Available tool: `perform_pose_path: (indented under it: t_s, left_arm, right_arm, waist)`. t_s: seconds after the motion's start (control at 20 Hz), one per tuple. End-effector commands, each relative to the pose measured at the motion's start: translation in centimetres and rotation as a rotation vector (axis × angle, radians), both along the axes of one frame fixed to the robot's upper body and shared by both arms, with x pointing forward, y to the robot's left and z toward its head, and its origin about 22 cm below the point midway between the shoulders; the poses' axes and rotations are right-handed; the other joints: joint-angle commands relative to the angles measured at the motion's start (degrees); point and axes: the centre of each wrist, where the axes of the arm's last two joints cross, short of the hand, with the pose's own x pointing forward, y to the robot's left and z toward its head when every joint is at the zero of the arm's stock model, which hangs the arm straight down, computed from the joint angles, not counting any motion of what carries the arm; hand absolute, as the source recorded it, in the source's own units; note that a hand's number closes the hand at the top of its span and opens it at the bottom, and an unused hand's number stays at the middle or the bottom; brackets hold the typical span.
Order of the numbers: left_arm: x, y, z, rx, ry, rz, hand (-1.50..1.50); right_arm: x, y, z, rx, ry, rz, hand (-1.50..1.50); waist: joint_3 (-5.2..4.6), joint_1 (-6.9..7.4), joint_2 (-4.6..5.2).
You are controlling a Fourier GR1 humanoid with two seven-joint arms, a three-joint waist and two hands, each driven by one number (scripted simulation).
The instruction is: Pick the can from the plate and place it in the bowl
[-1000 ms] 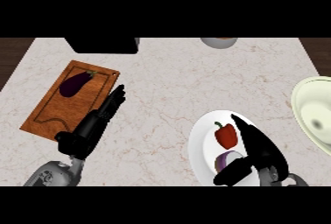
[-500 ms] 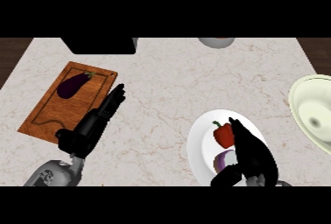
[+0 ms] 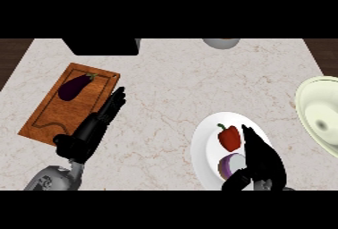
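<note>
We see our right hand [image 3: 260,161] over the near right part of the white plate [image 3: 204,154], fingers stretched toward the far side and thumb curled near the purple can [image 3: 230,163], which lies just left of it. A red pepper [image 3: 228,137] sits on the plate's far half. Our left hand [image 3: 92,130] rests open beside the wooden cutting board [image 3: 49,116], which carries an eggplant [image 3: 74,86]. A pale bowl [image 3: 320,114] stands at the surface's [image 3: 171,80] right edge.
</note>
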Motion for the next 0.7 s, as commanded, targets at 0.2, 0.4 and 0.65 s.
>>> perform_pose_path:
  t_s: [0.2, 0.4, 0.65]
  left_arm:
    - [-2.0, -0.1, -0.2, -0.007, -0.003, -0.015, 0.00]
    - [-0.6, 0.5, 1.4, 0.004, -0.002, -0.008, 0.00]
    - [0.6, -1.6, -1.1, 0.008, -0.008, 0.019, 0.00]
  right_arm:
    - [-0.3, -0.7, -1.7, -0.057, 0.139, -0.119, -1.50]
    - [0.4, 1.8, -2.1, -0.054, 0.127, -0.117, -1.50]
    - [0.1, 1.3, -3.6, -0.031, 0.050, -0.028, 1.50]
  waist:
    - [0.05, 0.28, -0.04]
    - [0.05, 0.35, 0.01]
    - [0.06, -0.02, 0.05]
